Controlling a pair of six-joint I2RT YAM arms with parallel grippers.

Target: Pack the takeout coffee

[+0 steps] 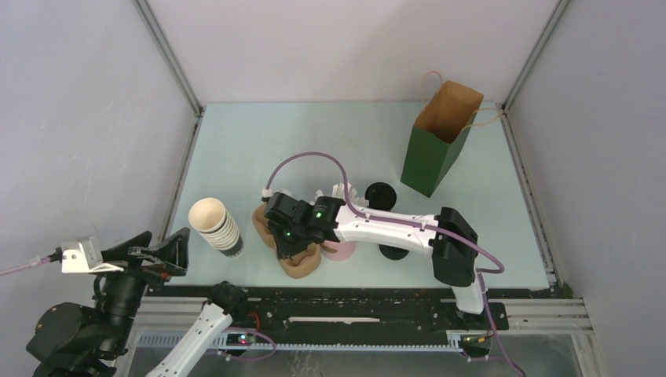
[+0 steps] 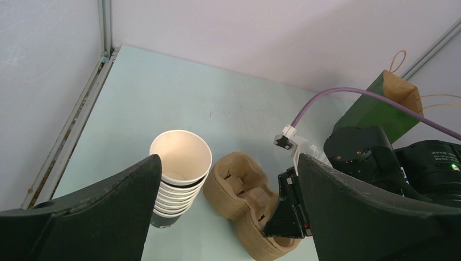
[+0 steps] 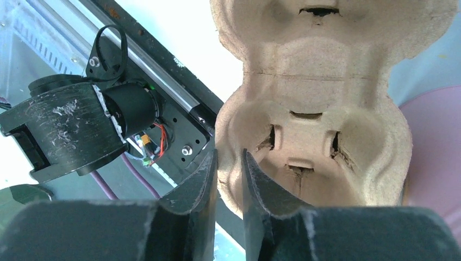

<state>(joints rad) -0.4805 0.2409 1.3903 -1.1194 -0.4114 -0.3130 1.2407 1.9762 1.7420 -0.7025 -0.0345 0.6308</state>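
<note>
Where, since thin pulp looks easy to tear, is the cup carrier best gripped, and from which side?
Probably pinch the cup carrier by the raised outer wall of its near well, coming down from above with one finger inside the well and one outside. That wall stands upright and is thin enough for narrow jaws. The right gripper straddles it there.

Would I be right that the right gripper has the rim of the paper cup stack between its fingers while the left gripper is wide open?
No: the right wrist view shows the right gripper with the rim of the cardboard cup carrier between its fingers, not the paper cup stack, which stands untouched. The left gripper is wide open.
</note>
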